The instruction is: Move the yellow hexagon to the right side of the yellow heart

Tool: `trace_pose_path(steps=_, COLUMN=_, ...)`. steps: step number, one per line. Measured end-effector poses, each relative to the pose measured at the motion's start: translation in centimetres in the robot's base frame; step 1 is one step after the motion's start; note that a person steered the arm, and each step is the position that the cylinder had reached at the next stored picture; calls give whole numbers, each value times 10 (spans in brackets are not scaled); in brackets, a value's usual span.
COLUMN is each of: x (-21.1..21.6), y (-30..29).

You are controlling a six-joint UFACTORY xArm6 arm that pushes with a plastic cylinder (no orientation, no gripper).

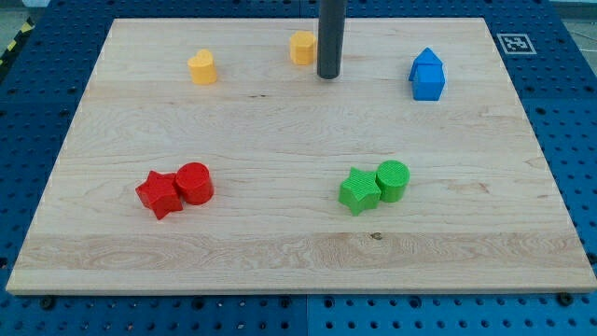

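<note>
The yellow hexagon (pixel 302 47) sits near the board's top edge, a little left of centre. The yellow heart (pixel 202 67) lies further to the view's left, slightly lower. My tip (pixel 327 75) stands on the board just right of the hexagon and slightly below it; the dark rod hides part of the hexagon's right edge. A wide gap separates the hexagon from the heart.
A blue block (pixel 427 75) made of two stacked-looking shapes sits at the upper right. A red star (pixel 159 194) touches a red cylinder (pixel 195 182) at lower left. A green star (pixel 358 190) touches a green cylinder (pixel 393 179) at lower right. The wooden board (pixel 298 261) ends on blue pegboard.
</note>
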State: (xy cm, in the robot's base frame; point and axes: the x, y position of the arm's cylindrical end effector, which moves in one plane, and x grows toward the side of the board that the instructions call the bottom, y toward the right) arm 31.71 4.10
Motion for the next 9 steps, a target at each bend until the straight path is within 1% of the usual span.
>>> trace_pose_path(steps=1, x=-6, y=1)
trace_pose_path(steps=2, x=-22, y=0)
trace_pose_path(steps=4, x=-28, y=0)
trace_pose_path(steps=6, x=-57, y=0)
trace_pose_path(steps=7, x=-64, y=-1)
trace_pose_path(steps=8, x=-64, y=-11)
trace_pose_path(steps=9, x=-64, y=-36)
